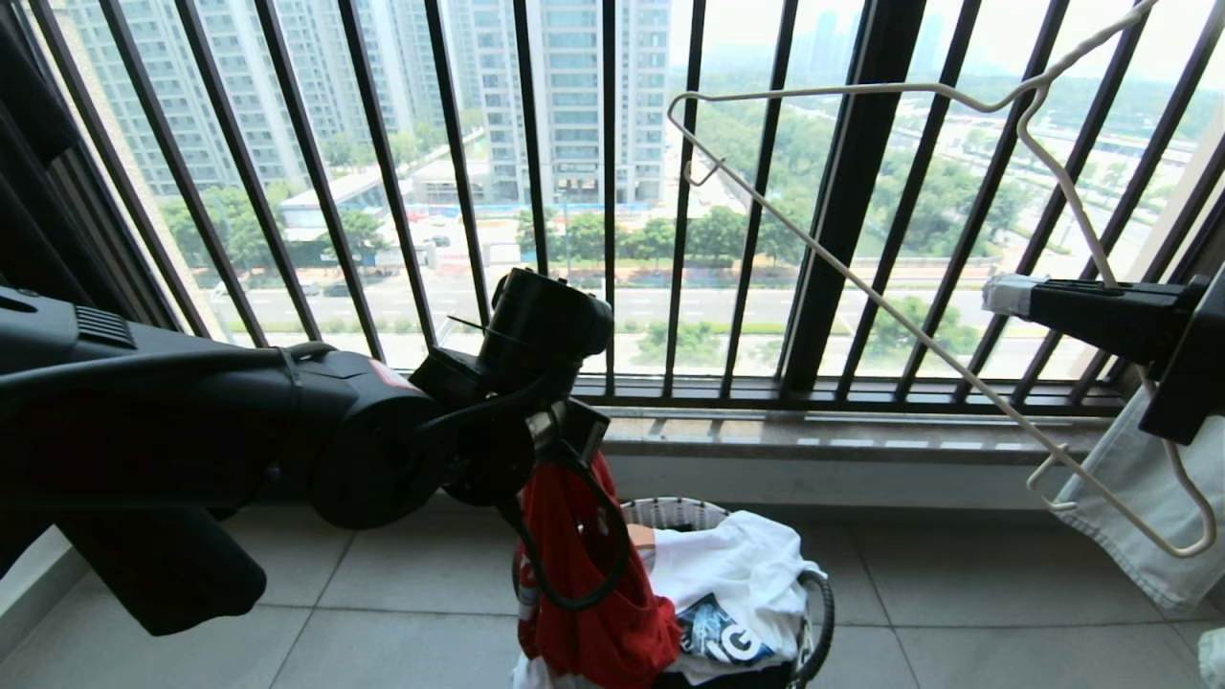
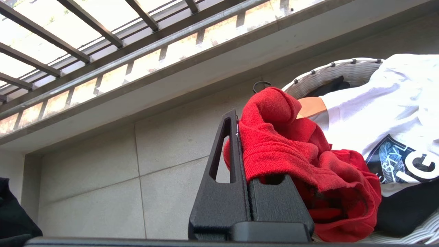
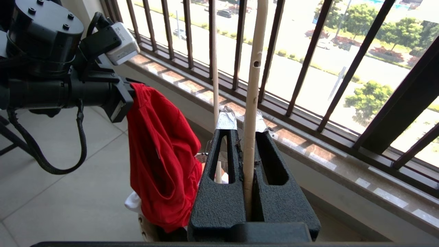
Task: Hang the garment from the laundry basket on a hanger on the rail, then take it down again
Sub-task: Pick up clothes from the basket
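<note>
Your left gripper (image 2: 240, 144) is clamped on a fold of the red T-shirt (image 1: 589, 584), holding it up so the cloth hangs down over the near-left rim of the laundry basket (image 1: 670, 512). The basket stands on the tiled floor (image 1: 957, 612) close to the foot of the low wall under the balcony railing (image 1: 842, 191). A white T-shirt with a dark graphic (image 1: 737, 593) is draped over the basket's right side, and something black lies beneath it, seen from the left wrist.

Your right gripper (image 3: 245, 137) is closed on one wire of the white wire hanger (image 1: 919, 325), held up at the right in front of the railing. The hanger is tilted, its triangular frame slanting from upper left to lower right. A pale cloth (image 1: 1139, 507) hangs just behind the hanger's lower end.
</note>
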Robot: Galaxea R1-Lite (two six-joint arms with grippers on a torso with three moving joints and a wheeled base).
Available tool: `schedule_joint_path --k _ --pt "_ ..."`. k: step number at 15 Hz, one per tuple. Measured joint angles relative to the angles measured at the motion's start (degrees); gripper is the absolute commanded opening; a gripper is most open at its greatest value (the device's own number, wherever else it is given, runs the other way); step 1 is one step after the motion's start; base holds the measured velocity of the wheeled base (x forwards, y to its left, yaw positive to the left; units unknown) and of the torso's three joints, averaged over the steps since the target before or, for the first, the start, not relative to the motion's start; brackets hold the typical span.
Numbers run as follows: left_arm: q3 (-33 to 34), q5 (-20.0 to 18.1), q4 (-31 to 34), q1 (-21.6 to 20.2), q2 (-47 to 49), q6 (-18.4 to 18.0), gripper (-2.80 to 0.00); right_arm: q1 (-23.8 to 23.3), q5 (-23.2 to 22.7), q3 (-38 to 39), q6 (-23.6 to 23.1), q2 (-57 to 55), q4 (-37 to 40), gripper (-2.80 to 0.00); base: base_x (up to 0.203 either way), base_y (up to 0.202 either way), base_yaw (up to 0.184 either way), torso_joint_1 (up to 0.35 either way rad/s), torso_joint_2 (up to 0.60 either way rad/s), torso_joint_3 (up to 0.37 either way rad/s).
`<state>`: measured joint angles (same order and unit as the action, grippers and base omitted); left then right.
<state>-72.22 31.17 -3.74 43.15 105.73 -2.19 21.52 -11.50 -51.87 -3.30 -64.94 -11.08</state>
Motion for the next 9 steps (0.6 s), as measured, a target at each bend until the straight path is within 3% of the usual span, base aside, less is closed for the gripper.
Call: schedule_joint_path --k 4,9 --pt "0.11 0.07 0.02 0.00 0.00 -0.02 -2.80 0.00 -0.02 0.02 0.02 0.00 0.00 -2.80 0.000 0.000 0.000 0.002 0.00 0.188" --pt "0.39 0.02 0.09 -0.02 -0.11 -0.37 -2.80 0.00 0.02 0.05 -0.08 0.00 0.00 -2.80 0.000 0.000 0.000 0.002 0.00 0.031"
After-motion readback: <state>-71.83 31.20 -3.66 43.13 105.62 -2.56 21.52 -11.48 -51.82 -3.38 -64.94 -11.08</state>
